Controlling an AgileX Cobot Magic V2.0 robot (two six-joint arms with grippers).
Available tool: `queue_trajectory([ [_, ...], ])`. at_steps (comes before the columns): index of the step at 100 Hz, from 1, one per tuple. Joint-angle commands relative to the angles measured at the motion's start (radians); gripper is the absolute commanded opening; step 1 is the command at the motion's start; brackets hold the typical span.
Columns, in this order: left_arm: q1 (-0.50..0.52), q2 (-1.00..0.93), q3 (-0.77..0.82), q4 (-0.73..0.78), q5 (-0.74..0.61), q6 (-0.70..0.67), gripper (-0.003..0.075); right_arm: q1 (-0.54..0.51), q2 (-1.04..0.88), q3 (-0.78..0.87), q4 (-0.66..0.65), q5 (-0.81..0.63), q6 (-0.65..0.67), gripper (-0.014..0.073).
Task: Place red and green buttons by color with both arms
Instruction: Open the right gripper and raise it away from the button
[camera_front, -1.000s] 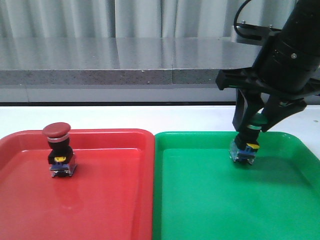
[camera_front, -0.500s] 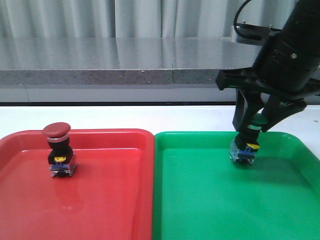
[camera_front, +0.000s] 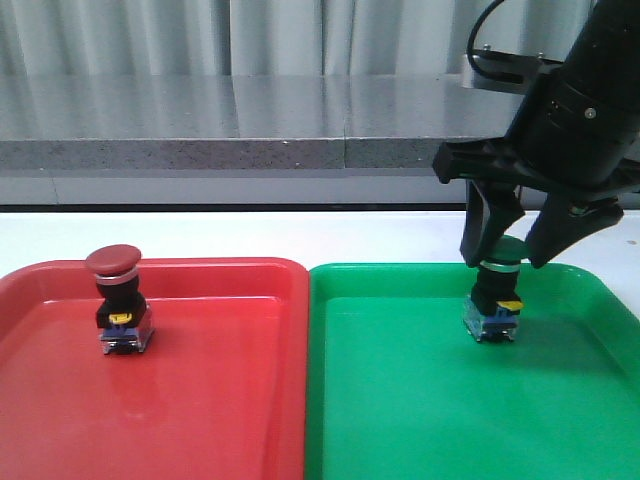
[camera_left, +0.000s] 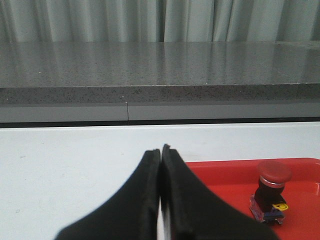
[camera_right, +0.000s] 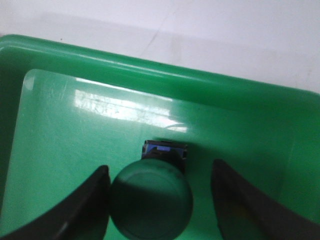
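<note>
Your right claw (camera_front: 512, 240) hangs spread wide over the green button (camera_front: 497, 300), one finger on either side of the cap. In the right wrist view the left-hand finger (camera_right: 82, 210) sits right against the cap of the green button (camera_right: 151, 196), and whether it touches you cannot tell; the other finger (camera_right: 240, 205) stands clearly apart from it, so nothing is gripped. The button stands upright on the floor of the green tray (camera_front: 420, 400), in the far part of it, near the back rim and toward the right side. Its blue-clear base rests on the tray and the yellow tab faces the front camera.

Your left claw (camera_left: 161, 165) is pressed together, the two black fingers meeting along a thin line with nothing between them. It does not appear in the front view. From its wrist camera you see it over the white table (camera_left: 75, 160), with the red button (camera_left: 271, 192) off to one side and well apart from it.

That red button (camera_front: 118, 300) stands upright in the red tray (camera_front: 200, 400), in its far left part, close to the back rim. The two trays lie side by side, their edges meeting in the middle, red on your left and green on your right. Behind them runs a grey stone ledge (camera_front: 250, 125) with pale curtains (camera_front: 200, 35) above it.
</note>
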Motion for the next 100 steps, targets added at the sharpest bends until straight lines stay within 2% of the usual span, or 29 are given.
queue_trajectory([
  [1, 0.002, -0.03, 0.042, -0.003, -0.085, -0.006, -0.0019, 0.001, -0.038, -0.022, 0.007, -0.022, -0.008, 0.0538],
  [10, 0.002, -0.03, 0.042, -0.003, -0.085, -0.006, -0.0019, 0.001, -0.038, -0.022, 0.007, -0.022, -0.008, 0.0565],
  [41, 0.002, -0.03, 0.042, -0.003, -0.085, -0.006, -0.0019, 0.001, -0.051, -0.024, 0.035, -0.069, -0.008, 0.0565],
  [60, 0.002, -0.03, 0.042, -0.003, -0.085, -0.006, -0.0019, 0.001, -0.133, -0.025, 0.032, -0.127, -0.009, 0.0563],
  [100, 0.002, -0.03, 0.042, -0.003, -0.085, -0.006, -0.0019, -0.003, -0.41, -0.001, -0.15, -0.149, -0.009, 0.056],
])
